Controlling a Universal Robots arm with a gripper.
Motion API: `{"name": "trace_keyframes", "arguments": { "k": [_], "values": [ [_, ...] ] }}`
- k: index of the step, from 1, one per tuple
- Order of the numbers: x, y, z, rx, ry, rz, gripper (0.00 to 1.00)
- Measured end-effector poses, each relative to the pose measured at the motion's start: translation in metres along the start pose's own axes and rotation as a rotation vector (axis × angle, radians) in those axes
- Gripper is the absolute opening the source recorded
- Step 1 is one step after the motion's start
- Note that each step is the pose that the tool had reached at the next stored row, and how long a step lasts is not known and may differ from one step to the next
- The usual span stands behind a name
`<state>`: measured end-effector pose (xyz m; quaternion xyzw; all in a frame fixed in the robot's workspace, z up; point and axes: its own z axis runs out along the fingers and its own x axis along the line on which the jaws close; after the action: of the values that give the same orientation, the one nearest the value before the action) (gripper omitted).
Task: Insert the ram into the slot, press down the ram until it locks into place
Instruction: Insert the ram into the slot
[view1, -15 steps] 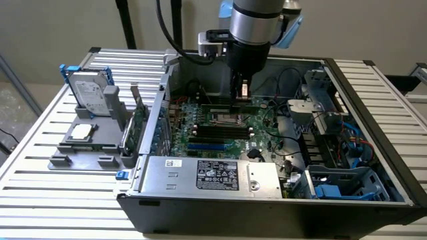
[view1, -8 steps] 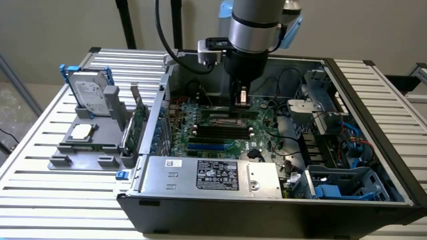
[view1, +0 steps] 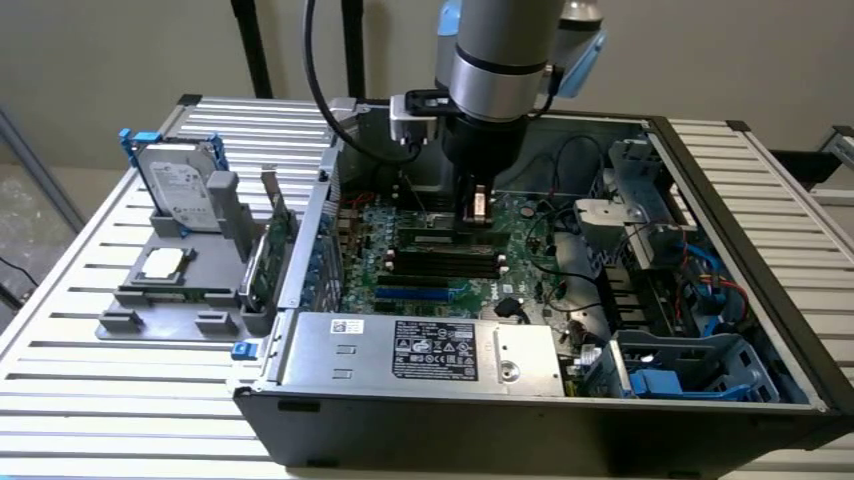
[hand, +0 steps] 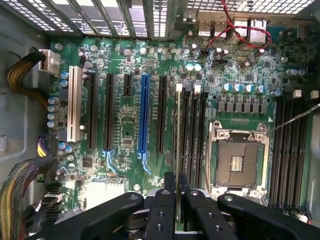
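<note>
Holds the ram (hand: 178, 140) clenched in the gripper (hand: 177, 184) at the black memory slot (hand: 186, 131) beside the CPU socket (hand: 237, 162); risks a jammed, unlatched stick if pressed tilted or off-groove.

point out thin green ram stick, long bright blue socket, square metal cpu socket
thin green ram stick (hand: 178, 150): wrist view, middle of edge
long bright blue socket (hand: 145, 115): wrist view, mid length
square metal cpu socket (hand: 237, 162): wrist view, centre
</note>
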<state>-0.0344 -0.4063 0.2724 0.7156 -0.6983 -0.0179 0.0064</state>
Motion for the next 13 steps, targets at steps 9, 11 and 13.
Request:
{"name": "trace_keyframes", "arguments": {
  "k": [9, 11, 13],
  "values": [
    [-0.001, 0.0016, 0.0161, 0.0023, -0.0002, 0.004, 0.14],
    [-0.001, 0.0015, 0.0190, 0.0034, -0.0003, 0.010, 0.14],
    [-0.001, 0.0015, 0.0207, 0.0047, -0.0004, 0.016, 0.14]
  ]
}}
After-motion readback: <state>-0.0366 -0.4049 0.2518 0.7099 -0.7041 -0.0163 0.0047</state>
